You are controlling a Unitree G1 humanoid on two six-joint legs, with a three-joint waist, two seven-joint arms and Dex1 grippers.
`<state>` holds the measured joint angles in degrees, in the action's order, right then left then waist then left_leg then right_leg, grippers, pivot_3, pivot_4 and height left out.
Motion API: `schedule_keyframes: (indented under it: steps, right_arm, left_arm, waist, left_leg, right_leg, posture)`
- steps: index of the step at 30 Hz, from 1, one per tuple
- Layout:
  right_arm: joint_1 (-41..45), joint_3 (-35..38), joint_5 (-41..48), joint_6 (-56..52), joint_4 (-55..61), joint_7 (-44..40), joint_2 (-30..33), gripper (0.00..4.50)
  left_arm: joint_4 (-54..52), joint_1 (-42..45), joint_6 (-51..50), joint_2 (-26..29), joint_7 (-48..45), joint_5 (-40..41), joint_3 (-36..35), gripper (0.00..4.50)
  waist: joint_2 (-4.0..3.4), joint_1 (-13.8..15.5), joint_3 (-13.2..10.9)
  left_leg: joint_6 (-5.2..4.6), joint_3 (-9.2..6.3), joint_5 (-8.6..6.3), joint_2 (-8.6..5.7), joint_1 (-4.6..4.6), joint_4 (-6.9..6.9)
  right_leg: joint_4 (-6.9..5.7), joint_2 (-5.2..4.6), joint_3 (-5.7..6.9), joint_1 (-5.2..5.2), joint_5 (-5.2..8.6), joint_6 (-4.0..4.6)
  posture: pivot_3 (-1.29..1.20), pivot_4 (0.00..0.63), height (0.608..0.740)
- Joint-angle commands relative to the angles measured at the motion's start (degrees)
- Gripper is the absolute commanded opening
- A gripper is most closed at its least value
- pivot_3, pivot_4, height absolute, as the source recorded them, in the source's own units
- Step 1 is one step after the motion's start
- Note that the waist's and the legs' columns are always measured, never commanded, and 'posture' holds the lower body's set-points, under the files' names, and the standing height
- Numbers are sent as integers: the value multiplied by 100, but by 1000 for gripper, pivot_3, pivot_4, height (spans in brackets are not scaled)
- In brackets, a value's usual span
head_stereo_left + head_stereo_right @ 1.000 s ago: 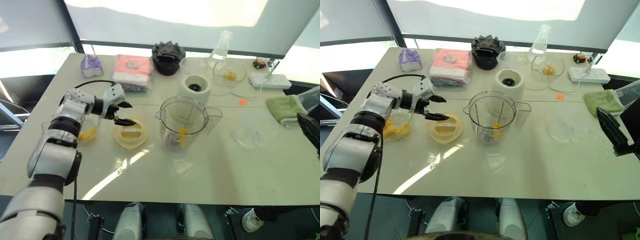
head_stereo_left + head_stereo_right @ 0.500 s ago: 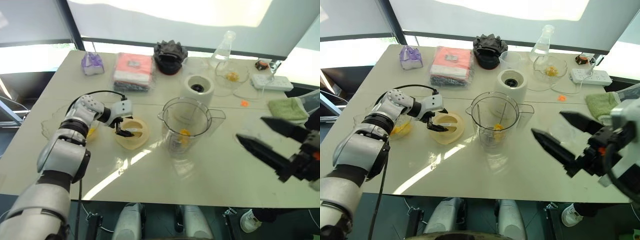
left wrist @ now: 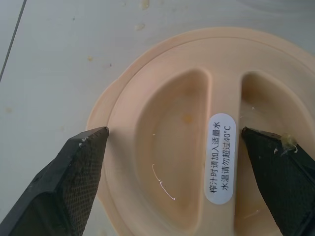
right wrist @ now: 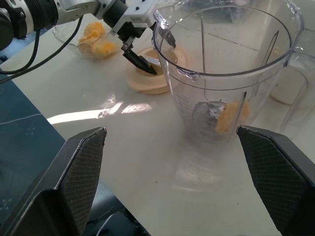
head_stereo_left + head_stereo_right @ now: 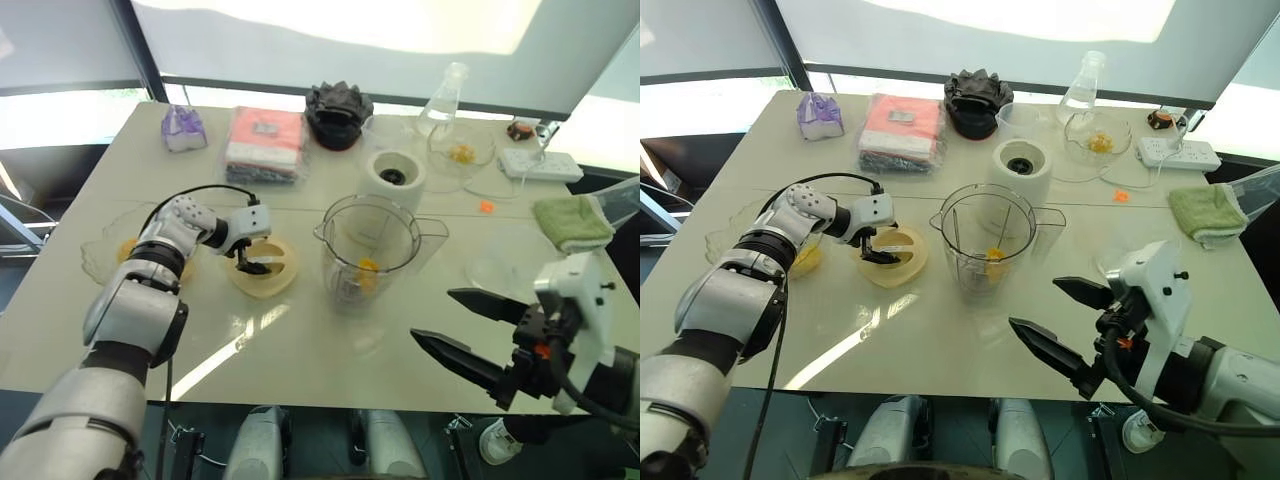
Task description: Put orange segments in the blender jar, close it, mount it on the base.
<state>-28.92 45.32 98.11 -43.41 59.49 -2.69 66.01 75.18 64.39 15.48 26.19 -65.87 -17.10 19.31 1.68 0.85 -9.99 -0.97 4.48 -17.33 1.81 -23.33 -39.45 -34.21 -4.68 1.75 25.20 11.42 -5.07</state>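
Note:
The clear blender jar [image 5: 368,245] stands upright mid-table with one orange segment [image 4: 229,116] at its bottom. Left of it lies the cream lid [image 5: 264,266], topside up. My left gripper [image 5: 250,254] hangs open right over the lid [image 3: 187,147], one fingertip at its rim and the other past its label. My right gripper [image 5: 432,316] is open and holds nothing, well above the table to the front right of the jar [image 4: 226,69]. The white base [image 5: 392,178] stands behind the jar. A glass bowl of orange segments [image 4: 97,38] sits left of the lid.
Along the back are a purple bag [image 5: 183,128], a pink package [image 5: 265,141], a black object [image 5: 337,104], a glass flask [image 5: 445,90], a glass bowl [image 5: 462,150] and a power strip [image 5: 540,160]. A green cloth [image 5: 570,218] and a clear dish [image 5: 500,270] lie at the right.
My left gripper has come down from higher above the lid to just over it, still open. My right arm swung in from the right edge, then came further in, to the front right of the jar.

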Motion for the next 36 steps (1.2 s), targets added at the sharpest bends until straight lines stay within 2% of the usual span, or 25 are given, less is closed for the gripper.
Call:
schedule_keyframes:
  steps: [1, 2, 3, 5, 11, 18, 22, 26, 29, 32, 34, 36]
  right_arm:
    - [112, -162, -191, 128, 51, 37, -48, 4459]
    - [127, -215, -258, 141, 51, 53, -65, 4459]
    - [133, -253, -318, 147, 51, 67, -82, 4500]
    - [123, -303, -425, 149, 51, 72, -106, 4500]
    - [58, -389, -672, 192, 51, -12, -200, 4500]
    - [105, -682, -1176, 264, 51, -164, -346, 4500]
    - [204, -924, -1461, 267, 5, -251, -436, 4500]
    - [432, -1363, -1814, 298, -211, -392, -577, 4500]
    - [645, -1736, -2127, 317, -389, -466, -749, 4500]
    - [794, -2071, -2628, 328, -641, -631, -923, 4500]
    - [827, -1975, -3019, 394, -933, -817, -1018, 4500]
    - [885, -1730, -3189, 443, -1152, -1012, -1065, 4500]
  left_arm:
    - [109, -70, -43, -78, 213, -304, 147, 4500]
    - [116, -74, -50, -106, 244, -318, 143, 4500]
    - [120, -74, -57, -127, 255, -325, 127, 3991]
    - [123, -74, -62, -155, 260, -328, 97, 3329]
    - [118, -98, -53, -178, 326, -343, 11, 343]
    - [15, -18, 40, -60, 225, -127, -261, 247]
    - [-153, 352, 78, 111, -190, 206, -594, 247]
    - [-330, 1086, -14, 440, -431, 220, -718, 247]
    - [-361, 1557, -32, 585, -450, 271, -797, 247]
    - [-349, 2221, -415, 525, -745, 651, -1162, 247]
    - [-392, 2727, -703, 424, -1201, 890, -1341, 247]
    - [-411, 3102, -1150, 322, -1532, 809, -1225, 247]
  waist:
    - [-1, 5, 5]
    - [-2, 5, 6]
    - [-3, 6, 8]
    - [-6, 10, 20]
    - [-9, -3, 25]
    - [-10, -2, 26]
    - [-6, -7, 24]
    - [1, 24, 20]
    - [-1, 15, 21]
    - [0, 30, 20]
    - [4, 59, 17]
    - [6, 94, 16]
  left_leg:
    - [0, -1, 0, 0, 3, -3]
    - [0, -2, 0, 1, 5, -7]
    - [0, -5, 0, 2, 8, -13]
    - [0, -7, 0, 3, 20, -22]
    - [0, -3, -1, 6, 67, -26]
    - [0, -2, -1, 8, 69, -24]
    - [0, 1, -1, 8, 50, -25]
    - [-1, -6, -1, 5, -27, -48]
    - [-14, 0, -8, 0, -28, -51]
    - [-19, 2, -11, -1, -28, -54]
    - [-20, 2, -11, -3, -30, -59]
    - [-20, 5, -12, -7, -31, -60]
  right_leg:
    - [-1, 0, 0, -6, 0, 0]
    - [-1, 0, 1, -10, 0, 1]
    - [-2, 0, 2, -17, -1, 0]
    - [-2, -1, 3, -35, -1, 1]
    - [1, -10, 2, -74, -7, 12]
    - [-1, -8, 3, -75, -8, 12]
    - [0, -6, 3, -56, -8, 12]
    - [-10, 1, 8, 7, -16, 3]
    - [-2, -1, 6, 4, -16, 2]
    - [3, -4, 5, -1, -15, 1]
    - [4, -3, 5, -3, -15, 2]
    - [7, -2, 5, -2, -15, 2]
  posture:
    - [0, 150, 740]
    - [0, 150, 740]
    - [0, 150, 740]
    - [0, 150, 740]
    - [0, 150, 740]
    - [0, 150, 740]
    - [0, 150, 740]
    - [0, 150, 740]
    - [0, 150, 740]
    - [0, 150, 740]
    - [0, 150, 740]
    - [0, 150, 740]
